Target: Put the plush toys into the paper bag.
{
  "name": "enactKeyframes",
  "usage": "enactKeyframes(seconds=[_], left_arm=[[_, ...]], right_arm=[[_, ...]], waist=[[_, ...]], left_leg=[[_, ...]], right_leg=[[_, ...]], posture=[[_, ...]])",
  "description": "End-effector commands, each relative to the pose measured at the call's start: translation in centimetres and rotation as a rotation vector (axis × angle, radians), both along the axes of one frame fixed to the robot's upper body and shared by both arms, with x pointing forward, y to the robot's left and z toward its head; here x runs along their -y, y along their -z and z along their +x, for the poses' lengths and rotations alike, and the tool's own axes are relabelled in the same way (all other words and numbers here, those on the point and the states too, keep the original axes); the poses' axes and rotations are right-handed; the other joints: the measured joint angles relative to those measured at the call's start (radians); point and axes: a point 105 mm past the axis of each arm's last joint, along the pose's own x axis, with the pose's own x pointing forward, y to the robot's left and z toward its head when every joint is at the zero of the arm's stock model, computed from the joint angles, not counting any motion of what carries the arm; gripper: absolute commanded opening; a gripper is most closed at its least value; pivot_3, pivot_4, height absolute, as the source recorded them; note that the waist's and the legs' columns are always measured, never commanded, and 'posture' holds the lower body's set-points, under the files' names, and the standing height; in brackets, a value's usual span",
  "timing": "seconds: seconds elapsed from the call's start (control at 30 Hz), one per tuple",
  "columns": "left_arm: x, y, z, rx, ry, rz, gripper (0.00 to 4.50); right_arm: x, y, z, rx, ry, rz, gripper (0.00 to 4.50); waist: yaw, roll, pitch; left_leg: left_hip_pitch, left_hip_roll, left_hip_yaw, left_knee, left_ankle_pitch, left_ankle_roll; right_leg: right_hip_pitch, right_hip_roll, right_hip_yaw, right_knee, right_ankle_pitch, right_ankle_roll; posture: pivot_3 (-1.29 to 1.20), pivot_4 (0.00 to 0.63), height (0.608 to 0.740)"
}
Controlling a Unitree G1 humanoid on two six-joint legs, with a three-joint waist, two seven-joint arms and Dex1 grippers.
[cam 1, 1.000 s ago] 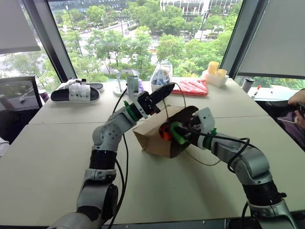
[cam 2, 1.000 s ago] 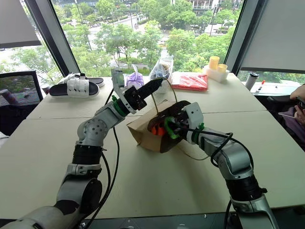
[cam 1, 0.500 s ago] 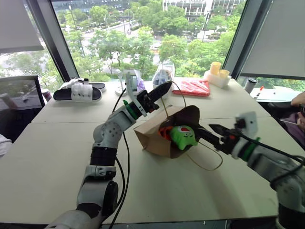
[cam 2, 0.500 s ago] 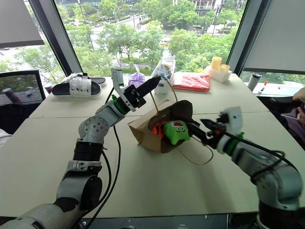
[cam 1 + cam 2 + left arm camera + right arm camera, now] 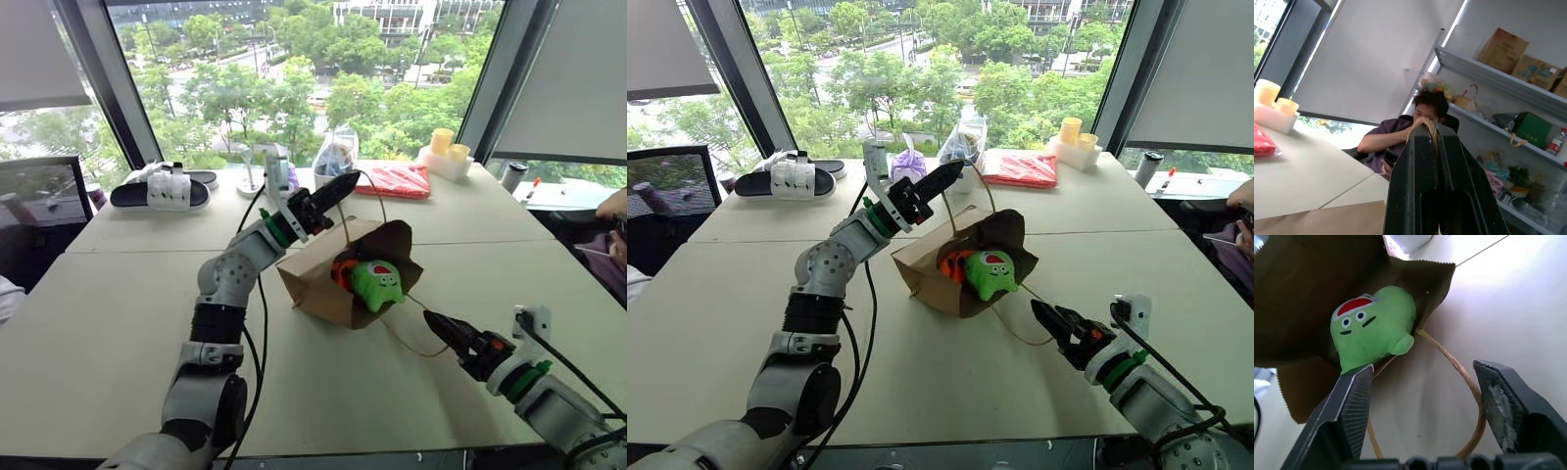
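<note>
R pincer (image 5: 438, 324) jaws apart, empty, has pulled back from bag (image 5: 318, 284) after letting go of green toy (image 5: 378, 283), now at bag mouth beside orange toy (image 5: 954, 264). L pincer (image 5: 339, 186) clamped on cord handle (image 5: 1424, 123), propping bag on worktop (image 5: 118, 333). Task looks near done.

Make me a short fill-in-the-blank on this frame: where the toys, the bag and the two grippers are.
1. The green plush toy sits in the mouth of the ____.
2. The left gripper is shut on the bag's cord ____.
3. The right gripper has its fingers ____ and holds nothing.
4. Just behind the green toy, the ____ plush toy shows inside the bag.

Missing words: paper bag; handle; open; orange
</note>
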Motion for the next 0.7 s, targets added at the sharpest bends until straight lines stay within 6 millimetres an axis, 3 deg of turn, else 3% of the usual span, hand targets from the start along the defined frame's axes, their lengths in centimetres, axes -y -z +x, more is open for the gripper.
enactKeyframes(seconds=[0.03, 0.13, 0.43, 0.5, 0.6, 0.7], left_arm=[[-0.5, -1.5, -0.5, 0.069, -0.008, -0.015, 0.00], [-0.7, -1.5, -0.5, 0.070, -0.009, -0.013, 0.00], [-0.5, -1.0, 0.0, 0.063, -0.004, -0.010, 0.00], [-0.5, -0.6, 0.2, 0.060, -0.003, -0.011, 0.00], [-0.7, -0.2, 0.3, 0.056, -0.001, -0.010, 0.00], [-0.8, 0.0, 0.3, 0.055, 0.002, -0.011, 0.00]], right_arm=[[-0.3, -0.3, -0.2, 0.020, 0.005, 0.026, 1.70], [-0.5, -0.2, -0.3, 0.017, 0.002, 0.030, 0.04], [0.1, -1.1, -0.6, 0.044, 0.003, 0.065, 0.04], [1.3, -0.9, -0.6, 0.050, 0.054, 0.032, 0.04], [2.1, -0.9, -1.1, 0.050, 0.066, 0.029, 0.84], [2.4, -0.2, -1.8, 0.012, 0.063, 0.021, 2.42]], waist=[[0.002, 0.000, 0.000], [0.002, 0.000, 0.000], [0.002, 0.000, 0.000], [0.003, 0.000, 0.000], [0.004, 0.000, 0.000], [0.003, 0.000, 0.000]], left_leg=[[0.000, 0.000, 0.000, 0.000, 0.000, 0.000], [0.000, 0.000, 0.000, 0.000, 0.000, 0.000], [0.000, 0.000, 0.000, 0.000, 0.000, 0.000], [0.000, 0.000, 0.000, 0.000, 0.000, 0.000], [-0.001, 0.000, 0.000, 0.000, 0.000, 0.000], [0.000, 0.000, 0.000, 0.000, 0.000, 0.000]], right_leg=[[0.000, 0.000, 0.000, 0.000, 0.000, 0.000], [0.000, 0.000, 0.000, 0.000, 0.000, 0.000], [0.000, 0.000, 0.000, 0.000, 0.000, 0.000], [0.000, 0.000, 0.000, 0.000, 0.000, 0.000], [0.000, 0.000, 0.000, -0.001, 0.000, 0.000], [0.000, 0.000, 0.000, -0.001, 0.000, 0.000]], posture=[[0.00, 0.150, 0.740], [0.00, 0.150, 0.740], [0.00, 0.150, 0.740], [0.00, 0.150, 0.740], [0.00, 0.150, 0.740], [0.00, 0.150, 0.740]])
